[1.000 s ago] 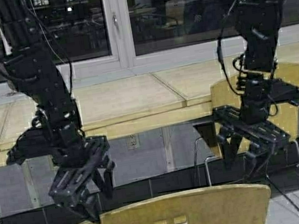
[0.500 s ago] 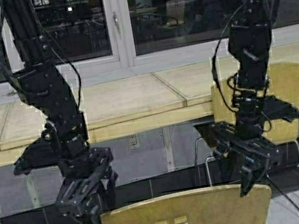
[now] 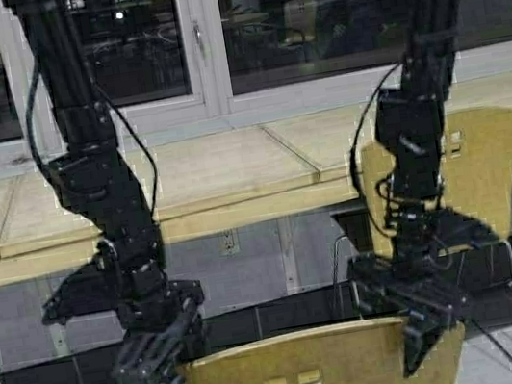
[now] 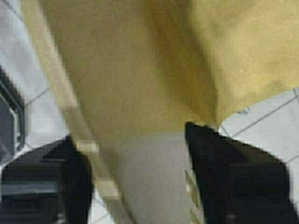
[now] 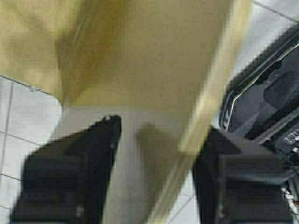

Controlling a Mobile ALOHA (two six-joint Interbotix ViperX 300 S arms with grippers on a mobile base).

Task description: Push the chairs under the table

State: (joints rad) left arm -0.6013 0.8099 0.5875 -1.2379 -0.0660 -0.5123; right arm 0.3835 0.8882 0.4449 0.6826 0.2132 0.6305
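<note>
Left gripper (image 3: 164,377) and right gripper (image 3: 414,318), jaws wide, straddled the near chair (image 3: 295,376) backrest's top edge; open floor lay between it and the table (image 3: 205,176).

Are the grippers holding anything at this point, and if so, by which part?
Nothing is clamped yet. The left gripper and right gripper both straddle the top edge of the near chair's backrest, fingers open on either side of it.
</note>
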